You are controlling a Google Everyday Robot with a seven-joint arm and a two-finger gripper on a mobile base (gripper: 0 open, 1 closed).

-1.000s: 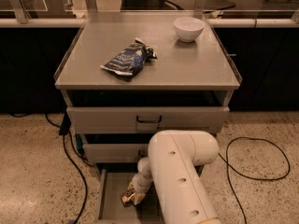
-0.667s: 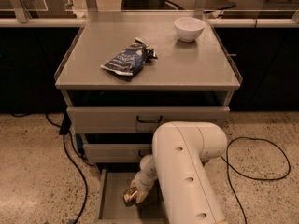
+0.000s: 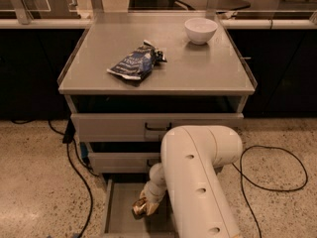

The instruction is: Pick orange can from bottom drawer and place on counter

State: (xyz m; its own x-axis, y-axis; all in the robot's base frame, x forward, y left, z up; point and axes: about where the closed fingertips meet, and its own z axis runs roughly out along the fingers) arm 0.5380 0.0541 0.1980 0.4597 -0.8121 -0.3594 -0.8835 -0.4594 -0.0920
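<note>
In drawer (image 3: 117, 208), gripper (image 3: 147, 206) is clenching can (image 3: 140, 208); both barely shifting since a second ago; lift to counter (image 3: 198, 71) pending.

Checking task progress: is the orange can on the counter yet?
No: the orange can is down in the bottom drawer at the gripper, while the counter holds a snack bag and a bowl.

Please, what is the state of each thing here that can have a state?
bottom drawer: pulled open.
top drawer: shut.
orange can: inside the bottom drawer, at the tool.
tool: down in the bottom drawer, at the orange can.
snack bag: lying crumpled on the counter.
bowl: upright on the counter.
</note>
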